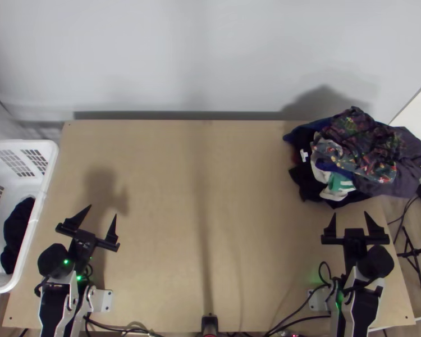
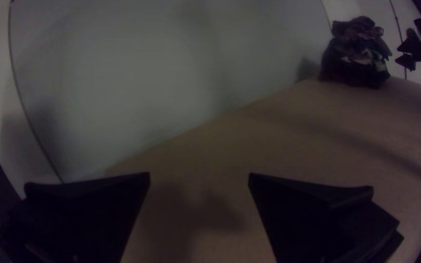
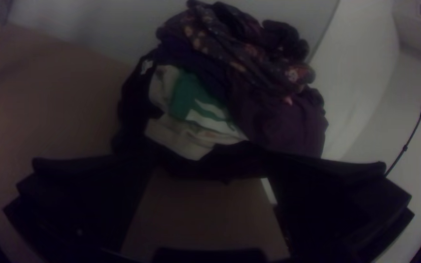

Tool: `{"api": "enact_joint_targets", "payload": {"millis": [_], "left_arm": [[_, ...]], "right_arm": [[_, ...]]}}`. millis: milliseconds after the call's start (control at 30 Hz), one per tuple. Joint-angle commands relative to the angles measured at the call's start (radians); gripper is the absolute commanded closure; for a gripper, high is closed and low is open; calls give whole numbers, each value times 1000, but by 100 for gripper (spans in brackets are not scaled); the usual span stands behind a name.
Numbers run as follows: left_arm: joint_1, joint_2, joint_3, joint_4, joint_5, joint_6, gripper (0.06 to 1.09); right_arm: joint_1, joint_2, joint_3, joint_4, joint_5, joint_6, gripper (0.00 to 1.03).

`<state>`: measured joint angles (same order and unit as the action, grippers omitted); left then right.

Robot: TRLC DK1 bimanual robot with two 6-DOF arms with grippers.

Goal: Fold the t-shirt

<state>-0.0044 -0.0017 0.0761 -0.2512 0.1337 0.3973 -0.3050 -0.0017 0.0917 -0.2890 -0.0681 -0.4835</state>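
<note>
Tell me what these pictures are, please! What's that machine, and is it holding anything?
It's a robot with two arms, a left one and a right one. Each ends in a hand for pinching: the left gripper and the right gripper. Both are open and hold nothing.

The top view looks down from high above. The other two come from cameras on the arms' wrists, so each looks out past its own gripper.

On the wooden table, a big messy pile of clothes sits at the far right. By the left edge is a white basket with dark cloth inside. I can't tell which piece is the t-shirt.
</note>
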Motion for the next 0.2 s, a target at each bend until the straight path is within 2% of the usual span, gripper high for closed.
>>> {"api": "enact_joint_targets", "payload": {"millis": [0, 167], "left_arm": [[0, 0, 1, 1, 0, 2, 10], [0, 0, 1, 1, 0, 2, 10]], "right_arm": [[0, 0, 0, 1, 1, 0, 4], [0, 0, 0, 1, 1, 0, 4]]}}
